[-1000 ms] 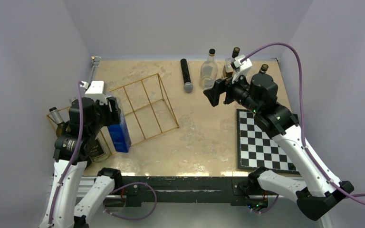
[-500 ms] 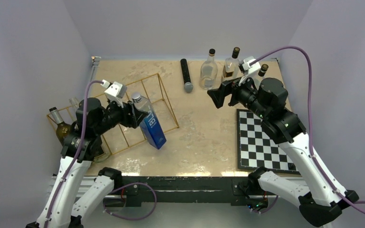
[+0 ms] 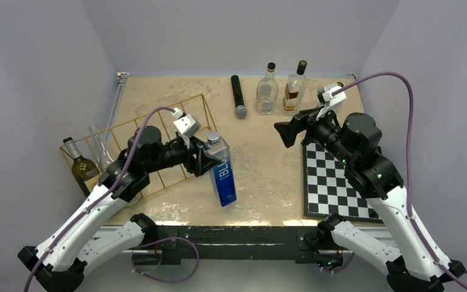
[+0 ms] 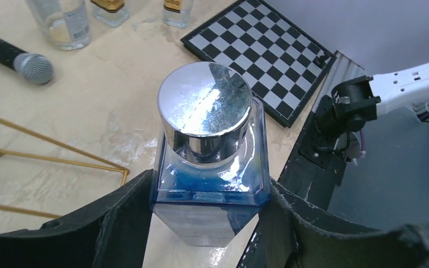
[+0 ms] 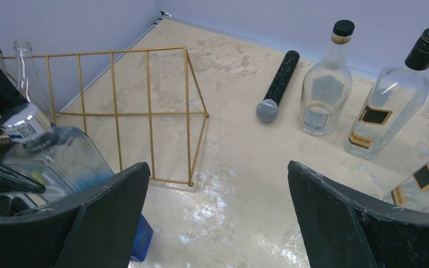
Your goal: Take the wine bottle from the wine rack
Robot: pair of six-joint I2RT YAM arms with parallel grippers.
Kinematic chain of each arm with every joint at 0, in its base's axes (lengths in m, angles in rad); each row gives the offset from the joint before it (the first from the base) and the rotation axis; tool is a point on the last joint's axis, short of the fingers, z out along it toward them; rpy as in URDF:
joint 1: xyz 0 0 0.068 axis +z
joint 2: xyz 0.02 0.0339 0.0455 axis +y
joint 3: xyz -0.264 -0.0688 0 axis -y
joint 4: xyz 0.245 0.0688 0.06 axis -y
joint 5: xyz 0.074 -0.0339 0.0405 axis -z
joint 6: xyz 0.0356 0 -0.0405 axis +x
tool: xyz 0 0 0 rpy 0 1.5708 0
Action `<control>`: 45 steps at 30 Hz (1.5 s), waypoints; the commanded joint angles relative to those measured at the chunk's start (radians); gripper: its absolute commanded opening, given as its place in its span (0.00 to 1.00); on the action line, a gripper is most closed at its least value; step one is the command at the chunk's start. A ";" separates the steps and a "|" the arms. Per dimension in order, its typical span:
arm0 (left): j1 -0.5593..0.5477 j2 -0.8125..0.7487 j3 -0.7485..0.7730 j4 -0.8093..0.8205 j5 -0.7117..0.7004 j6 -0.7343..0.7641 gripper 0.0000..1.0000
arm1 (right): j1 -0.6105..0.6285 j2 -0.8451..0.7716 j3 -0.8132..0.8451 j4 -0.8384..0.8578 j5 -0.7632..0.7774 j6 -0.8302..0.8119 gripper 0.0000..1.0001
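Clamping the square blue glass bottle with a chrome cap just below its shoulder, the left tool holds it slightly tilted over the beige marbled bench, beside and clear of the gold wire wine rack. The smooth glass is likely heavy, slippery and breakable, so its flat opposing sides suit the grip best. The right tool gapes empty.

Bright, even light; soft glare on tabletop.
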 commanded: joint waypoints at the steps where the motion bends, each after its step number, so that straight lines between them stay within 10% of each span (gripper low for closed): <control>1: -0.100 0.035 0.011 0.296 -0.021 -0.025 0.00 | 0.002 -0.032 -0.002 -0.008 0.018 0.001 0.99; 19: -0.265 0.209 -0.132 0.538 -0.009 0.020 0.00 | 0.001 -0.066 -0.037 -0.023 0.010 -0.012 0.99; 24: -0.268 0.199 -0.141 0.527 -0.003 0.022 0.20 | 0.002 -0.070 -0.035 -0.028 -0.004 -0.015 0.99; 28: -0.287 0.172 -0.157 0.535 -0.049 0.043 0.00 | 0.001 -0.077 -0.041 -0.026 -0.007 -0.014 0.99; 45: -0.321 0.136 -0.336 0.855 -0.078 0.215 0.00 | 0.002 -0.059 -0.036 -0.036 -0.011 -0.021 0.99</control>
